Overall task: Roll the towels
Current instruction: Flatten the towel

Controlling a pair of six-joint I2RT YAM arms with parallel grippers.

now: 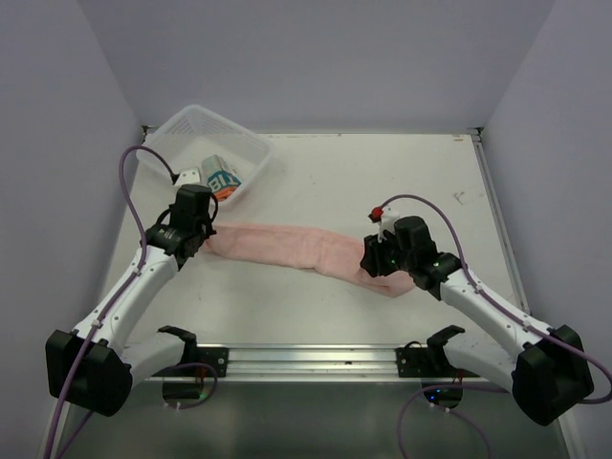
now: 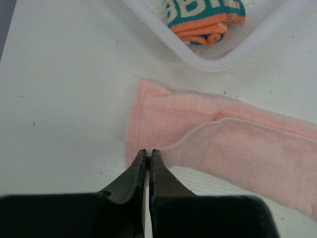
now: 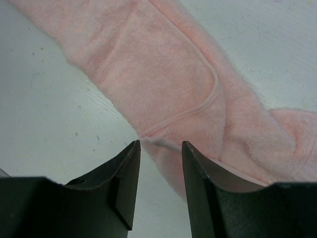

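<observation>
At the far left of the table [image 1: 382,182] the left arm reaches forward, and its left gripper [image 1: 198,241] hovers above the left end of the pale pink towel [image 1: 287,247]. In the left wrist view the left gripper [image 2: 148,152] has its two fingers pressed tight together with no gap, their tips above the near edge of the pink towel [image 2: 237,144]; I cannot tell whether any cloth is nipped between them. Just beyond that end stands the white mesh basket [image 1: 234,129], and in it lies the printed towel [image 1: 222,179], already bundled, its teal band with big pale letters and its orange edge [image 2: 205,15] showing over the basket's rim [image 2: 218,62]. The pink towel lies flat on the table as a long narrow strip, folded lengthwise so that one hemmed flap overlaps the layer beneath. It runs from below the left gripper across the middle of the table and slopes a little toward the near edge as it goes right. At its right end is the right gripper [image 1: 380,268]. The right wrist view shows the right gripper [image 3: 160,145] with its fingers spread, a clear gap between them, poised over the strip's near edge; the pink towel [image 3: 168,84] lies beneath them, ungripped, with a crumpled bunch of cloth at the far right.
</observation>
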